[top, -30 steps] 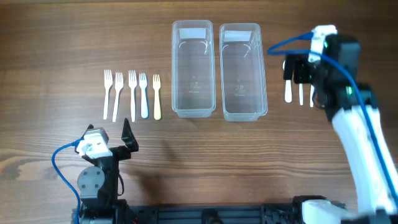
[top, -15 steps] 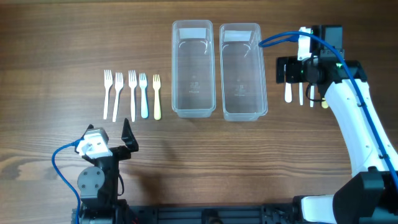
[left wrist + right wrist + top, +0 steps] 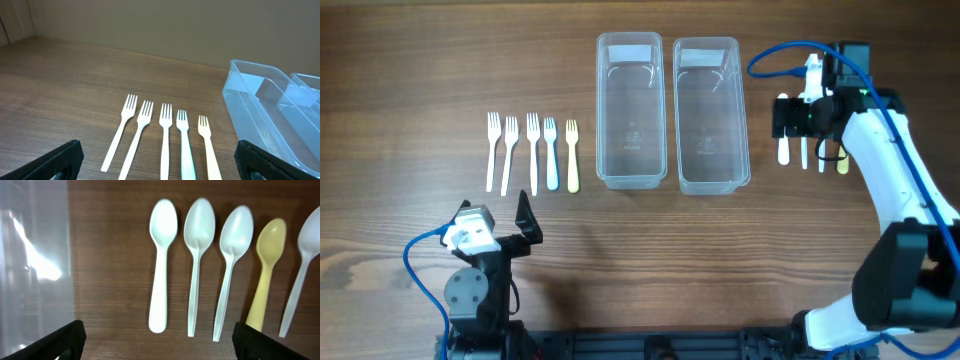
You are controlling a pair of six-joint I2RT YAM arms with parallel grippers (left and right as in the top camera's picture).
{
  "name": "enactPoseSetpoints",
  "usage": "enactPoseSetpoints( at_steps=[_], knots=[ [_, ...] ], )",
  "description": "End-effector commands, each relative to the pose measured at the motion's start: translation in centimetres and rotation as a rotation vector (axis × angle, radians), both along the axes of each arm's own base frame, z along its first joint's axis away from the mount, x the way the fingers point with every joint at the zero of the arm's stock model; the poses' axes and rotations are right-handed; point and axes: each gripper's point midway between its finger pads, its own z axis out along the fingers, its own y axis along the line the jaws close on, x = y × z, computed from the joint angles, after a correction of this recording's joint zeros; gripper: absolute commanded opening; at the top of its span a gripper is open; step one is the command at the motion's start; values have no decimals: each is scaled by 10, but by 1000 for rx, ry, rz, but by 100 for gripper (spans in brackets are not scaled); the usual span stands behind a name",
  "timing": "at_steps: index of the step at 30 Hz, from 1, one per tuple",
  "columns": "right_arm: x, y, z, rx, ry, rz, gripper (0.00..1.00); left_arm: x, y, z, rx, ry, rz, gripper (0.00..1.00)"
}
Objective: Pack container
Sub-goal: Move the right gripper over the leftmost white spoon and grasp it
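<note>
Two clear plastic containers, the left one [image 3: 630, 110] and the right one [image 3: 706, 115], stand empty at the table's middle back. A row of several plastic forks [image 3: 531, 152] lies to their left and shows in the left wrist view [image 3: 165, 135]. A row of several spoons [image 3: 804, 150] lies right of the containers, white ones [image 3: 162, 265] and a yellow one [image 3: 266, 270]. My right gripper [image 3: 798, 113] hovers over the spoons, open and empty, its fingers [image 3: 160, 342] wide apart. My left gripper [image 3: 523, 222] is open and empty, below the forks [image 3: 160, 160].
The right container's wall [image 3: 35, 260] fills the left side of the right wrist view. Both containers' corners [image 3: 272, 110] show at the right of the left wrist view. Blue cables run along both arms.
My right arm has swung over the spoon row and is still moving, lower than before. The left arm has not moved.
</note>
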Motion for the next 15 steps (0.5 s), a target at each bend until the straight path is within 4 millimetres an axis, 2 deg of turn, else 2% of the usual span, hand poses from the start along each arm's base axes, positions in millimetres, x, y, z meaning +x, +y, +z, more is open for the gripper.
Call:
enactPoseSetpoints(
  at_steps=[1, 5, 10, 15],
  knots=[
    [6, 3, -9, 12, 29, 32, 93, 0, 1, 0, 26, -3, 1, 100],
    [9, 2, -26, 0, 61, 61, 88, 0, 1, -1, 26, -2, 1, 100],
    [11, 3, -34, 10, 68, 62, 88, 0, 1, -1, 26, -2, 1, 100],
    [15, 7, -40, 24, 66, 94, 74, 0, 1, -1, 26, -2, 1, 100]
  ],
)
